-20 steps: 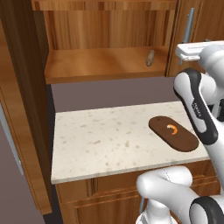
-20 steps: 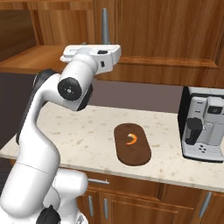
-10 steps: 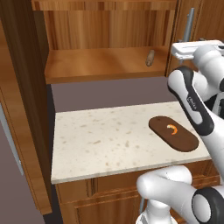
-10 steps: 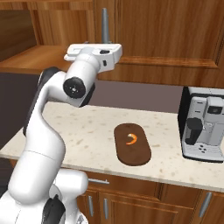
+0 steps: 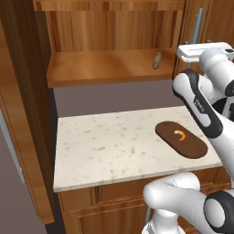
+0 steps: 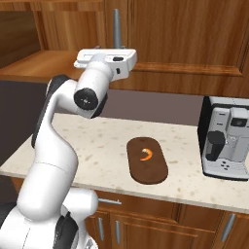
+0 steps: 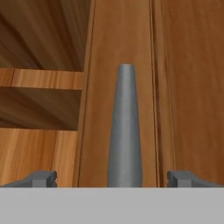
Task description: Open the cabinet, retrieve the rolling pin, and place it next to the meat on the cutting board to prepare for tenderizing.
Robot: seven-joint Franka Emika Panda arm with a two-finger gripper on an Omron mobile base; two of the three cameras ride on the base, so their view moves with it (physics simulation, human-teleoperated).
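One step done: cabinet (image 5: 105,50) open. Pin (image 5: 156,60) lies on shelf (image 5: 100,68), right side, untouched. Hand (image 7: 113,178) released, jaws wide, straddling neighbour door's handle (image 7: 125,131). Left: grab pin, set beside meat (image 5: 181,135) on board (image 5: 192,145) on surface (image 5: 105,146).

Rear flanks — shared counter (image 5: 114,146)

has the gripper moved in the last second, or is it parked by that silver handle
Yes. In the right base view the gripper's hand has shifted right, closer to the vertical silver handle; the cutting board stayed put.
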